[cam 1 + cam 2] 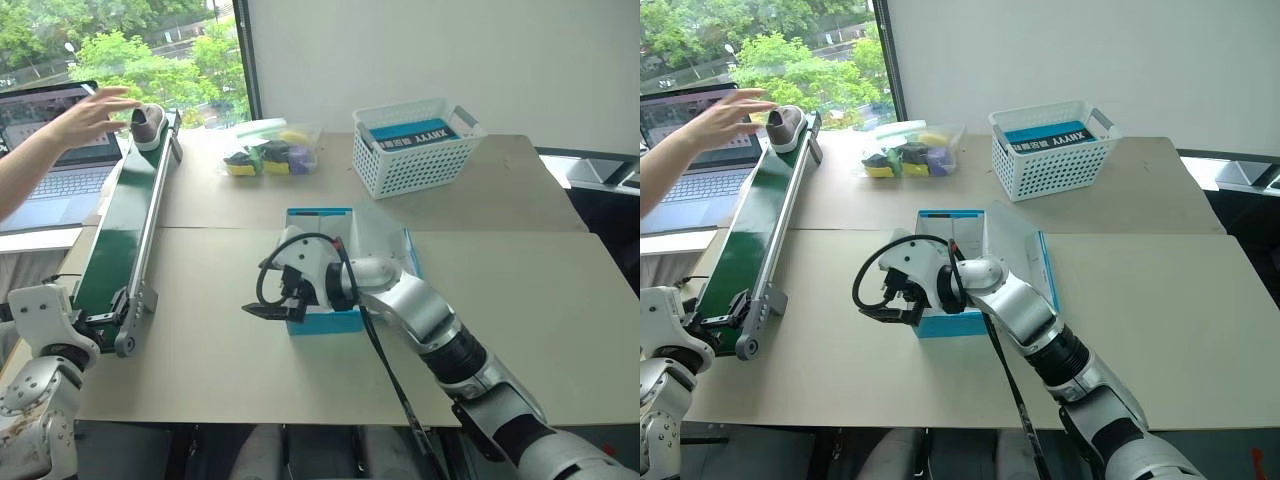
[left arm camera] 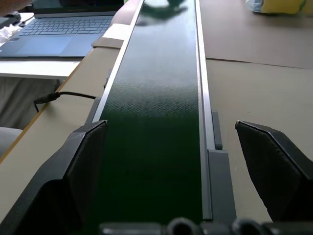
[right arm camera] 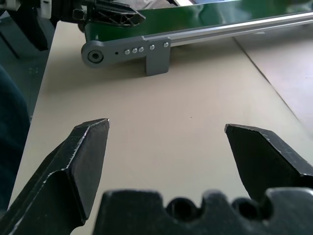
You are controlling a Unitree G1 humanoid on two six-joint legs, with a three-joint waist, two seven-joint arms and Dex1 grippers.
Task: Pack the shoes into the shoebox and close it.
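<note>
One grey shoe (image 1: 148, 124) rests on the far end of a green conveyor belt (image 1: 125, 225), with a person's hand (image 1: 95, 108) just beside it. In the middle of the table stands the blue shoebox (image 1: 318, 213), open, its lid raised on the right side. My right gripper (image 3: 166, 128) hovers low over the bare tabletop just left of the box front, pointing towards the belt, open and empty. At the near end of the belt my left gripper (image 2: 171, 127) looks along it, open, with a finger on either side of the belt and nothing held.
A white lattice basket (image 1: 415, 145) holding a blue box sits at the back right. A clear bag of yellow and dark items (image 1: 270, 150) lies at the back centre. A laptop (image 1: 60, 150) stands on a side table left of the belt.
</note>
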